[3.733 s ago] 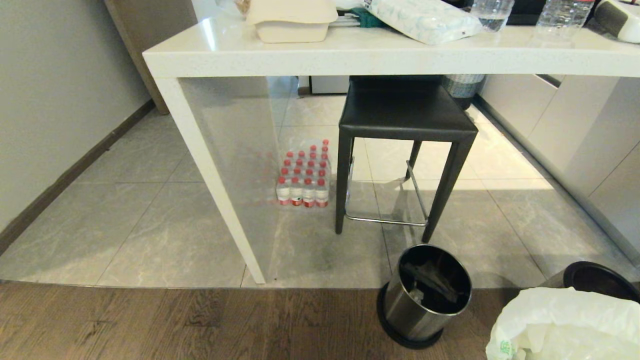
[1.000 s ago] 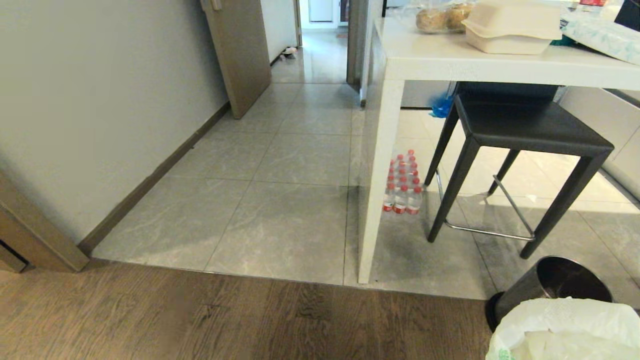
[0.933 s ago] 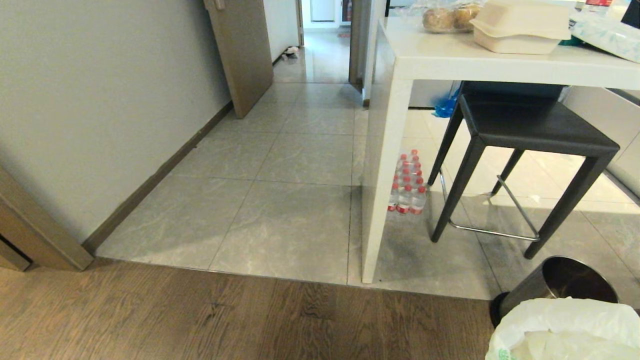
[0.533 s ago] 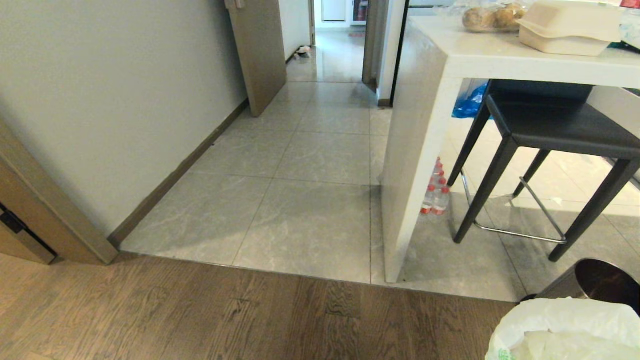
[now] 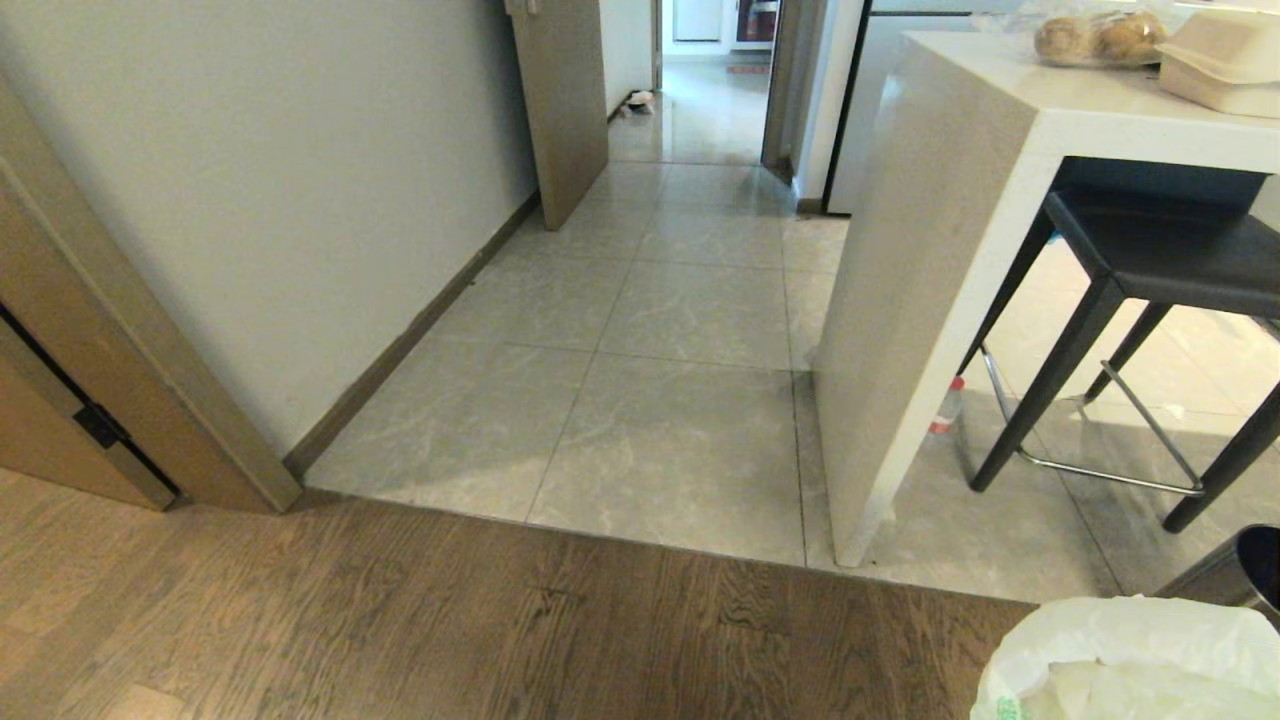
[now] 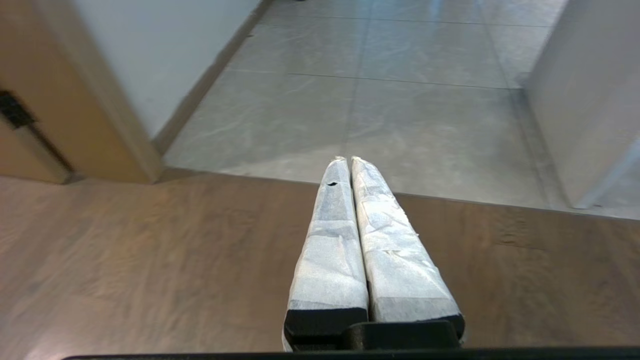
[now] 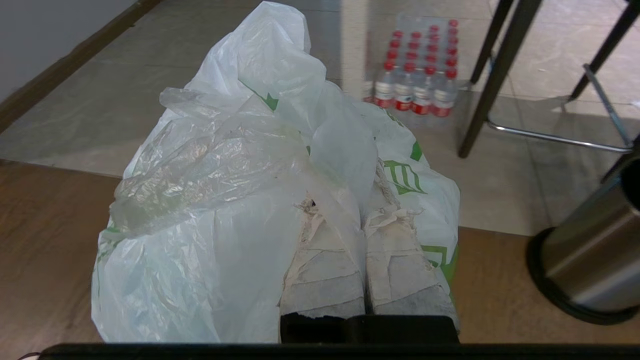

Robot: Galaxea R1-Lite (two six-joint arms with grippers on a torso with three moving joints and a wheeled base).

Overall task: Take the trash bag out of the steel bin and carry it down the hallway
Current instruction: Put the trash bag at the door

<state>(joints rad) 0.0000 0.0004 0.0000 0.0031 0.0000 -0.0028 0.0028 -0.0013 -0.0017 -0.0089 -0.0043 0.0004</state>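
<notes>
Our view has swung left toward the hallway [image 5: 700, 200], the steel bin [image 5: 1225, 575] sliding to the edge; our right tool [image 7: 345, 210] pinches the trash bag [image 7: 240, 165], so carrying begins.

Near floor is dark wood planks [image 5: 450, 630], then grey marbled tiles [image 5: 690, 400] running far into the hallway [image 5: 700, 120]. Steel bin [image 7: 585, 265], black stool [image 5: 1150, 260] and bottled water pack [image 7: 420, 70] stand on the floor at right. White table [image 5: 1010, 90] carries bagged bread [image 5: 1095, 38] and a takeout box [image 5: 1225, 60].

Home, tiled hallway [image 5: 690, 310], counter [image 5: 1010, 100], stool [image 5: 1160, 250]
</notes>
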